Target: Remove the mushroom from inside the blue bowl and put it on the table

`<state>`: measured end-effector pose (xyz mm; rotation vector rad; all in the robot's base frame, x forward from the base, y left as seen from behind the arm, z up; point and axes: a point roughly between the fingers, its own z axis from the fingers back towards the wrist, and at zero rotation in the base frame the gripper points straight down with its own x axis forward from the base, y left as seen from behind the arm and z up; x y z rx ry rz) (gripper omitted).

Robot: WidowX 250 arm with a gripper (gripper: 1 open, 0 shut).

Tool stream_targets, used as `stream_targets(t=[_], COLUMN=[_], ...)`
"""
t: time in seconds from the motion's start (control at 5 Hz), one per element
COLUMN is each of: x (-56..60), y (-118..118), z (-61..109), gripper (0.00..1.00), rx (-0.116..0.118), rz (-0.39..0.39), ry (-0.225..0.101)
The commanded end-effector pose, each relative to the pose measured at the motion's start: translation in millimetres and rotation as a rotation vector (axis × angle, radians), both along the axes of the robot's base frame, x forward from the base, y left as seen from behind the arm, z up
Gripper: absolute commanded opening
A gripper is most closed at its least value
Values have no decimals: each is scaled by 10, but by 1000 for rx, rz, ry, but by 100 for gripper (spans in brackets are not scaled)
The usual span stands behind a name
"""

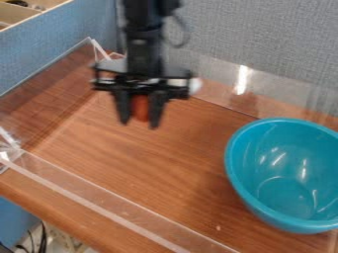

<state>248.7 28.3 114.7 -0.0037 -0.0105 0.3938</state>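
My gripper (141, 109) hangs pointing down over the middle of the table (119, 163), well to the left of the blue bowl (284, 170). It is shut on the mushroom (141, 103), whose orange-brown cap shows between the dark fingers (126, 108). The mushroom is held above the wood, clear of the surface. The teal-blue bowl stands at the right near the front edge, and its smooth inside holds nothing.
Low clear acrylic walls (106, 210) edge the table at the front, left and back. A blue partition (59, 49) and a cardboard box (34, 12) stand beyond the left wall. A clear acrylic bracket (119, 57) sits at the back left corner.
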Motion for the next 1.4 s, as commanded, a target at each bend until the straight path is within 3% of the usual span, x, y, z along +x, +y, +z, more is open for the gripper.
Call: stream_targets(t=[0.0,0.2,0.6,1.2], x=[36,76,115,134], y=[39,-12,-98,-114], z=[-104,-253,-436,-569], gripper=[0,0,0,0], rx=[3,9,-2,-19], rz=[-22,-56,-102,-120], ry=[-8,12,34,54])
